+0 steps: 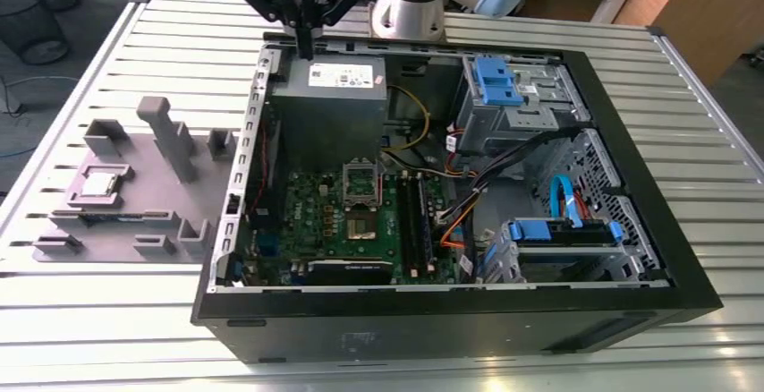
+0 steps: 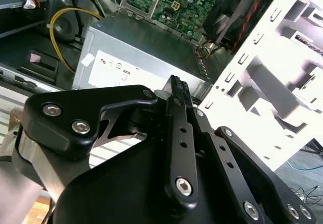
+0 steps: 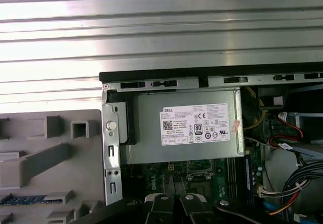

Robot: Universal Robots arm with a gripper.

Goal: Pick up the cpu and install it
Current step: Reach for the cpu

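Open black PC case (image 1: 454,325) lying on its side on a slatted metal table (image 1: 156,34). Inside: grey power supply (image 1: 328,97) with a white label, green motherboard (image 1: 317,222) next to it, yellow cable (image 1: 420,110) beside the supply, blue drive brackets (image 1: 496,83). Grey plastic holder (image 1: 167,146) on the table at the exterior view's left, just beside the case. Wire bin (image 1: 34,16) on the floor.

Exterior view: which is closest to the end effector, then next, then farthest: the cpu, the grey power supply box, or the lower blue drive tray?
1. The grey power supply box, almost under the end effector.
2. The cpu, on the grey holder at the exterior view's left.
3. The lower blue drive tray, low on the exterior view's right.
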